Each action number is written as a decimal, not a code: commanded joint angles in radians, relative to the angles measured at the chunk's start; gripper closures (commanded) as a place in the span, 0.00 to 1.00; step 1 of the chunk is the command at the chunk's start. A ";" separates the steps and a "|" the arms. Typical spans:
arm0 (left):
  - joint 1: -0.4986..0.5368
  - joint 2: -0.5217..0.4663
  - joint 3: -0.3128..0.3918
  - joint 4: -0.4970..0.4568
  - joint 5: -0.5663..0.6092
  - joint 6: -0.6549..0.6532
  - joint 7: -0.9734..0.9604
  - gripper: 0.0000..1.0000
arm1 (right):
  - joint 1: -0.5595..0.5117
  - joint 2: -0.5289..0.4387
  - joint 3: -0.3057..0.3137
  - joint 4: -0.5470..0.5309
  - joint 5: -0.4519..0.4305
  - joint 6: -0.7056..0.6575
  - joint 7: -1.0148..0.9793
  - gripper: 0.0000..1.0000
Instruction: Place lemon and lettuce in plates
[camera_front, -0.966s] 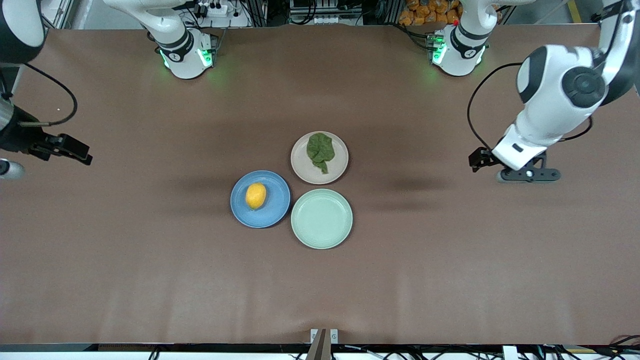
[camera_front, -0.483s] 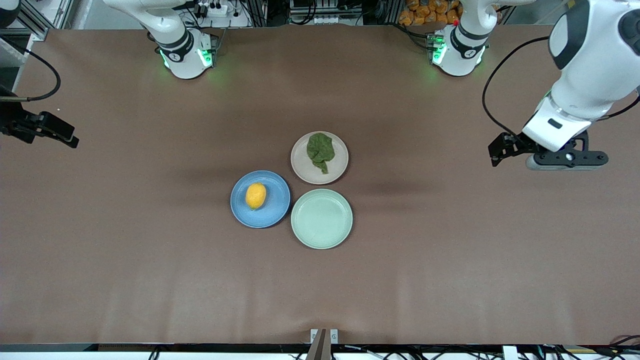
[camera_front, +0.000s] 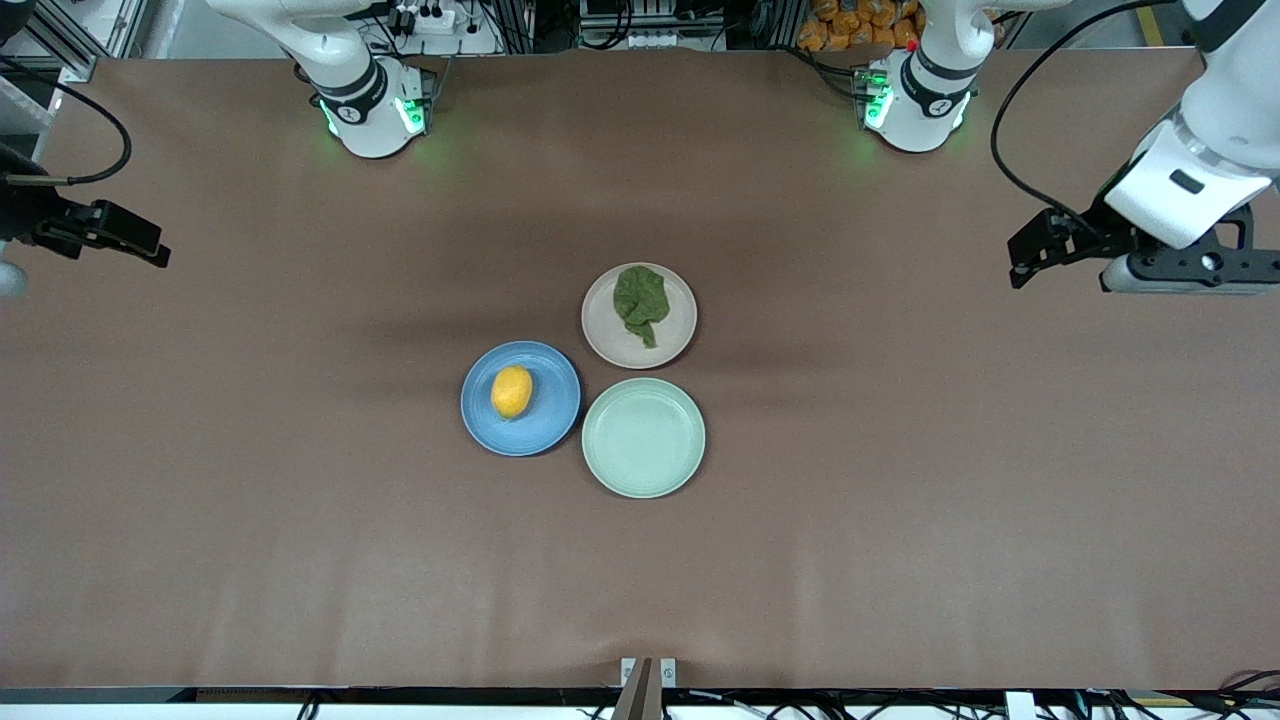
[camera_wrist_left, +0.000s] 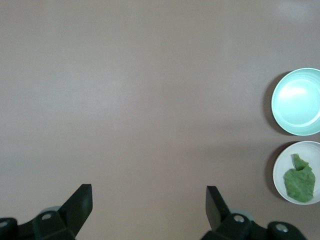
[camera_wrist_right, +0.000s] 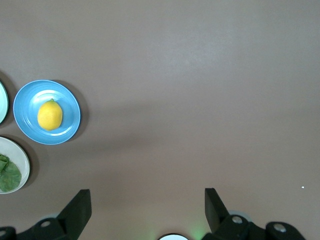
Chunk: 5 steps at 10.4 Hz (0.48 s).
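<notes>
The lemon (camera_front: 511, 391) lies on the blue plate (camera_front: 556, 421). The lettuce (camera_front: 640, 300) lies on the beige-pink plate (camera_front: 604, 341), which sits farther from the front camera. My left gripper (camera_front: 1190, 268) is open and empty, up over bare table at the left arm's end. In the left wrist view its gripper (camera_wrist_left: 149, 201) has wide-spread jaws, with the lettuce (camera_wrist_left: 300, 182) off to one side. My right gripper (camera_front: 15, 245) is open and empty at the right arm's end. The right wrist view shows its gripper (camera_wrist_right: 148, 202), the lemon (camera_wrist_right: 50, 115) and the blue plate (camera_wrist_right: 25, 100).
An empty pale mint-green plate (camera_front: 643, 437) sits nearest the front camera, close to the other two plates; it also shows in the left wrist view (camera_wrist_left: 297, 101). The arm bases (camera_front: 370, 110) stand along the table's edge farthest from the front camera. Brown table lies all round the plates.
Both arms have drawn farther away from the plates toward their own ends of the table. The lemon, the lettuce and the plates have not moved.
</notes>
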 joint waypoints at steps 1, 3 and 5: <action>-0.001 0.010 0.009 0.067 -0.020 -0.077 0.033 0.00 | -0.013 -0.003 0.007 0.020 0.020 -0.020 0.002 0.00; -0.003 0.008 0.009 0.096 -0.014 -0.116 0.033 0.00 | -0.011 -0.006 0.007 0.031 0.016 -0.022 0.000 0.00; -0.003 0.008 0.009 0.112 -0.014 -0.143 0.033 0.00 | -0.011 -0.005 0.007 0.047 0.005 -0.015 0.000 0.00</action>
